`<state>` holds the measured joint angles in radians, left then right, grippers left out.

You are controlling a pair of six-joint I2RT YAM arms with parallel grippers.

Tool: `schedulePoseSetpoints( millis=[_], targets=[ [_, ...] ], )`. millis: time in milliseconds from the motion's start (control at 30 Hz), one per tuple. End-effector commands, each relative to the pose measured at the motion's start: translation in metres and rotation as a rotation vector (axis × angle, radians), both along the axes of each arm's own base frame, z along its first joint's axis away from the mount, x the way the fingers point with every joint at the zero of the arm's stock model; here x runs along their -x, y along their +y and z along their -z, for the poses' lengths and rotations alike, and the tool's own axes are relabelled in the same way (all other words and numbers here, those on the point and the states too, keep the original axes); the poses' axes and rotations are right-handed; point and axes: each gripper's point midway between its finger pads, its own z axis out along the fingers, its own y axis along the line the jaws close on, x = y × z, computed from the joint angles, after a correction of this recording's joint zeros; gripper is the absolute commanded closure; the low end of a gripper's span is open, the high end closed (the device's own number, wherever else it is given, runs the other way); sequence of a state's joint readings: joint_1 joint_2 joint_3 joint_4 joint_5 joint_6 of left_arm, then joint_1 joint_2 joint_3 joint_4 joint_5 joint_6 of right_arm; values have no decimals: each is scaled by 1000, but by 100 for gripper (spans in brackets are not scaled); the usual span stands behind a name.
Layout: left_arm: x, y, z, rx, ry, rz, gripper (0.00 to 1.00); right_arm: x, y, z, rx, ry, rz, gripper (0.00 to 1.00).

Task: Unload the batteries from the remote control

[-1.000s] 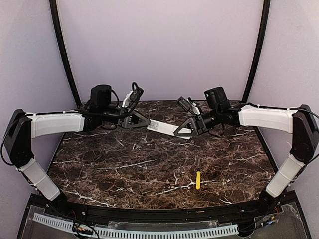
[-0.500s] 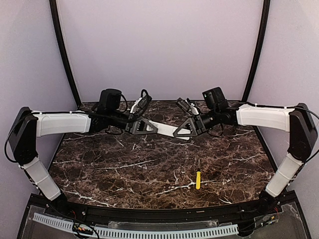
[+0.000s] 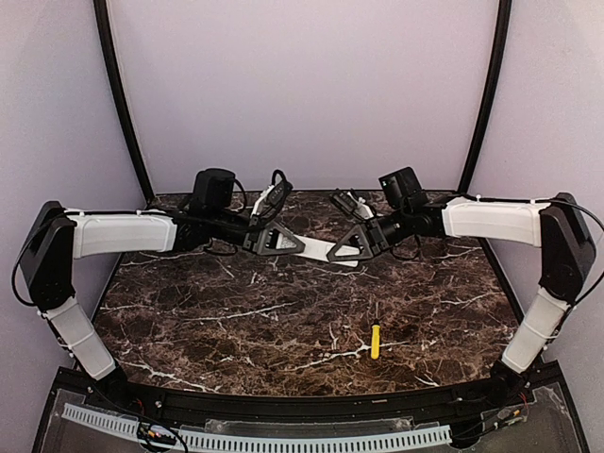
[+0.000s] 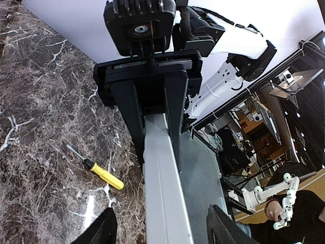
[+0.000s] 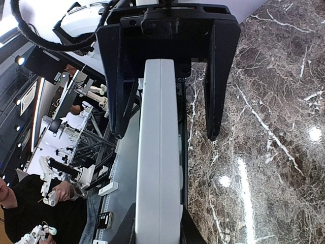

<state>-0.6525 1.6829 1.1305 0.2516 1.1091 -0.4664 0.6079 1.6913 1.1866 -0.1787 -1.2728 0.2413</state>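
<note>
Marble bench (image 3: 236, 321), far side: the left end effector (image 3: 288, 245) straddles the remote control (image 3: 319, 248), fingers apart and not pinching yet; we guess it wants a second hold. Remote hangs in the air, clamped at its right end by the right end effector (image 3: 347, 251) as anchor. Yellow screwdriver (image 3: 375, 341) lies nearer us. Counts: one remote, one screwdriver, batteries none visible, probably inside.

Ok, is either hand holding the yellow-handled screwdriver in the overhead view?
No, the screwdriver lies alone on the table, apart from the left hand and right hand, both at the remote control.
</note>
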Motion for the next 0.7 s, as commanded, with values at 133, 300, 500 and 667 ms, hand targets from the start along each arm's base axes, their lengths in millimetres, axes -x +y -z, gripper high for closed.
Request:
schedulePoseSetpoints(
  millis=[133,300,500,667],
  targets=[
    [-3,-6,-7,21,-25,0,39,0,6,-7,-17,27,-30,100],
    [-3,-7,-7,25,-25,-5,49,-2,8,-3,-10,45,-32,100],
    [-6,-7,-2,14,-3,-26,73,-7,10,2,11,51,-12,100],
    [-8,-6,7,-13,31,-47,99,-18,14,8,42,45,31,88]
  ],
)
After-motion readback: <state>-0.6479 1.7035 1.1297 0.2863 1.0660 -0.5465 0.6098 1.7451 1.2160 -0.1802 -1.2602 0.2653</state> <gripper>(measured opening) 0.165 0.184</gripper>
